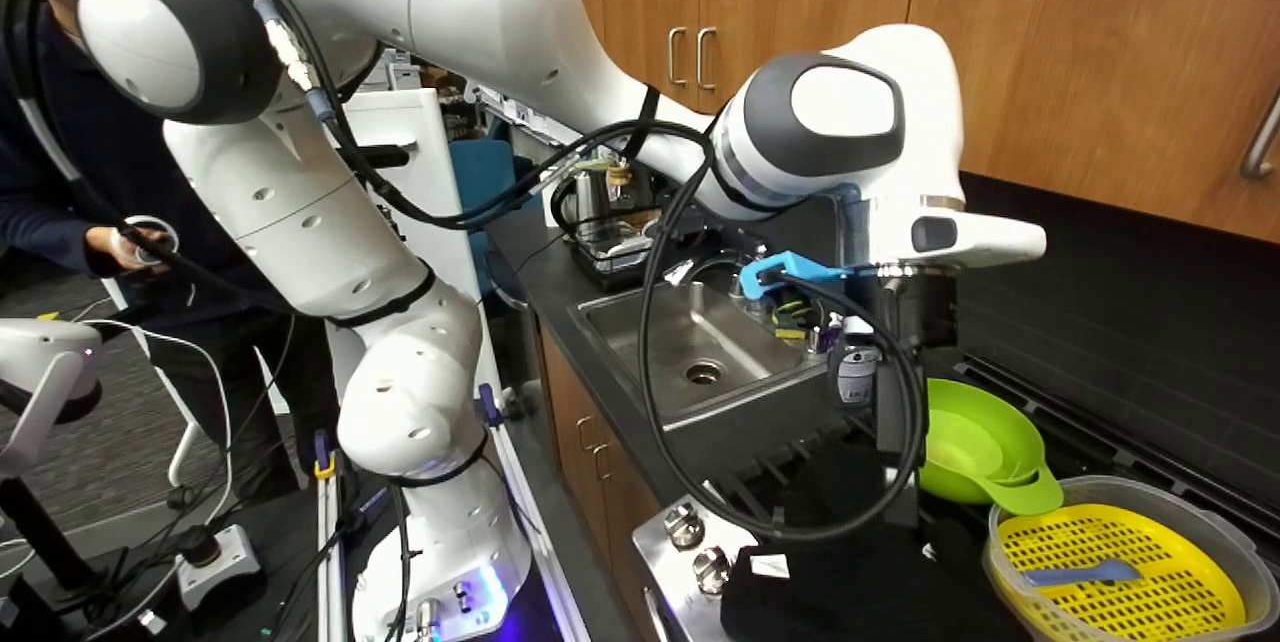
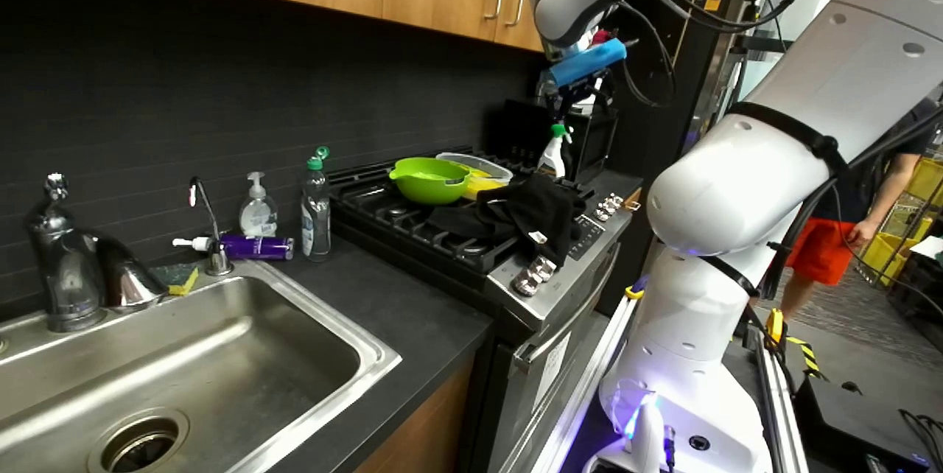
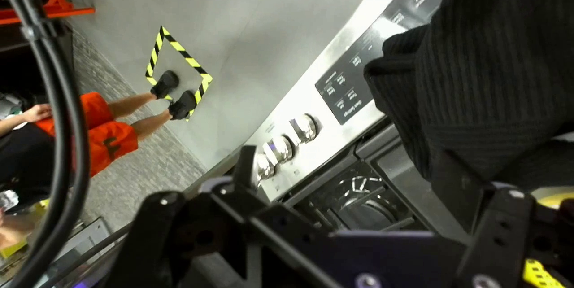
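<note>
Hovering over stove [image 3: 323,144] with claw [image 3: 350,167] spread wide, pinching nothing; not yet touching or lifting black cloth [image 3: 493,77], bunched there near green bowl [image 2: 433,184]

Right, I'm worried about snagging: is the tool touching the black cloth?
Apart. In an exterior view, the tool hangs above the black cloth, and a white spray bottle shows through the gap between them.

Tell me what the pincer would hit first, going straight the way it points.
The pincer points down, so probably the stove; depth is unclear, and it might brush the black cloth first.
</note>
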